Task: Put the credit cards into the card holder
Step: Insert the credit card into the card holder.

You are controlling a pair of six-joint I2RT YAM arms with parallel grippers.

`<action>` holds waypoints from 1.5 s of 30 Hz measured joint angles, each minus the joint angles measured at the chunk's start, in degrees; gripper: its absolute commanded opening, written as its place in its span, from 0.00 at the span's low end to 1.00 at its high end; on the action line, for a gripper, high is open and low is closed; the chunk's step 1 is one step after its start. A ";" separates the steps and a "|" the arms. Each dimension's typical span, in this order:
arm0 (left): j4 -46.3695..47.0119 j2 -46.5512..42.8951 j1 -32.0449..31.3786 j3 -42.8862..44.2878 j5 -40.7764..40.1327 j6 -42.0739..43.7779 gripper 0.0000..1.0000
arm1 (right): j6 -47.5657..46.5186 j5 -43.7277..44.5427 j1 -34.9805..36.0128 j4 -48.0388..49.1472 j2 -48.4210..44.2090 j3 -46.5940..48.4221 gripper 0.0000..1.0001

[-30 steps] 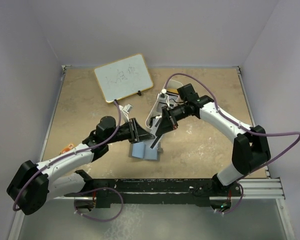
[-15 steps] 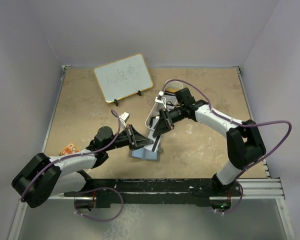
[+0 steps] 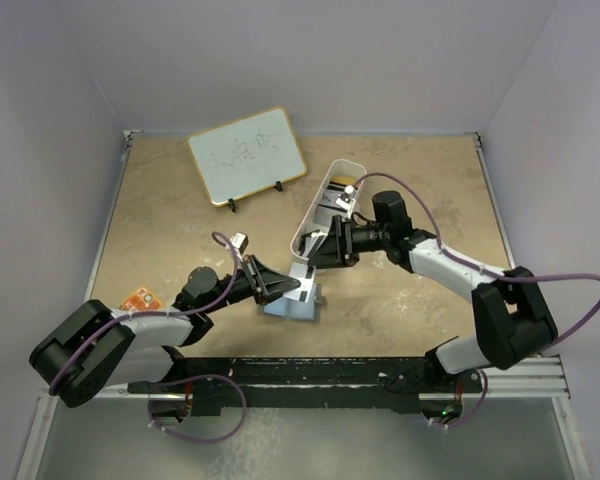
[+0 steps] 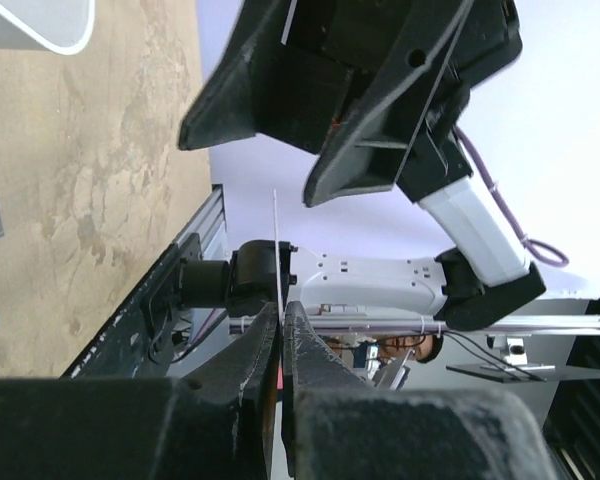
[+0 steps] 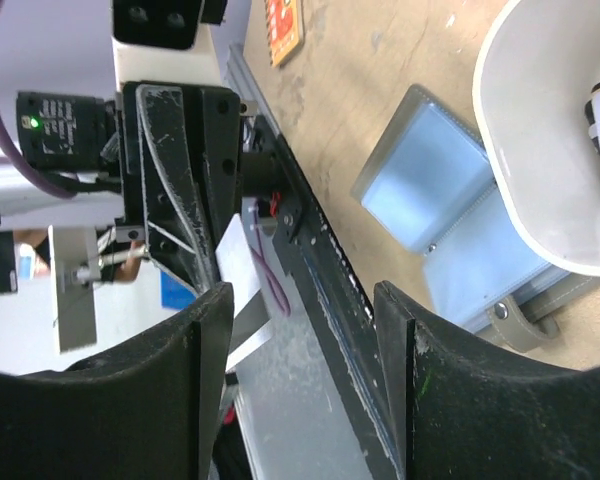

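Observation:
In the top view my left gripper [image 3: 272, 286] is shut on a white-grey credit card [image 3: 288, 284], which it holds just above the card holder [image 3: 292, 303]. The holder lies open with its light blue inside up. The left wrist view shows the card edge-on [image 4: 277, 240], sticking out between the shut left gripper's [image 4: 280, 308] jaws. My right gripper [image 3: 318, 250] stands open a little to the right of the card and holds nothing. In the right wrist view the open right gripper [image 5: 302, 296] faces the card [image 5: 235, 255], with the holder [image 5: 450, 220] beside it. More credit cards [image 3: 336, 196] lie in the tray.
A long white tray [image 3: 302, 228] lies just behind the holder, under the right arm. A whiteboard [image 3: 247, 155] stands at the back left. A small orange patterned board [image 3: 137, 298] lies at the near left. The metal rail [image 3: 380, 375] runs along the near edge.
The right gripper has opened and let go of the white card. The left gripper has shut on the card and now holds it alone.

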 measured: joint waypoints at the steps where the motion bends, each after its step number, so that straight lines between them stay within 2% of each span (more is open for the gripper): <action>1: -0.02 -0.09 0.00 -0.24 -0.50 0.02 0.00 | 1.77 1.68 0.00 1.33 -1.42 -1.09 0.61; 10: -2.84 -4.76 1.42 -2.60 -3.13 1.07 0.00 | 9.05 14.12 1.62 5.81 -9.35 -6.16 0.58; 16: -5.40 -7.52 1.46 -2.60 -3.76 2.01 0.00 | 17.77 17.20 6.32 15.19 -9.51 -13.14 0.48; 20: -6.60 -7.58 1.46 -2.62 -4.22 2.12 0.00 | 21.33 19.04 8.00 19.96 -9.53 -14.21 0.35; 24: -6.82 -7.58 1.46 -3.04 -4.66 2.25 0.00 | 23.76 20.39 8.66 24.46 -9.57 -15.63 0.10; 26: -7.37 -7.67 1.46 -3.56 -4.98 2.73 0.00 | 24.59 21.05 8.79 25.59 -9.57 -16.52 0.01; 31: -10.34 -8.02 1.55 -4.92 -5.84 5.33 0.00 | 26.12 21.51 9.46 29.44 -8.17 -18.86 0.00; 32: -10.99 -8.00 1.60 -4.96 -5.86 5.77 0.03 | 26.45 21.59 9.55 30.40 -7.45 -19.28 0.00; 36: -13.07 -7.30 1.97 -5.01 -5.90 7.21 0.29 | 27.12 21.97 10.14 33.55 -4.72 -20.04 0.00; 39: -17.55 -7.41 2.60 -5.01 -6.47 8.39 0.37 | 26.86 22.97 10.43 35.47 -3.91 -20.74 0.00; 41: -23.04 -8.81 2.80 -4.74 -7.72 10.03 0.38 | 25.99 23.91 10.58 35.52 -3.30 -21.09 0.00; 45: -43.04 -14.29 2.91 -0.39 -14.10 16.70 0.33 | 22.64 25.88 10.58 33.46 -0.76 -20.94 0.00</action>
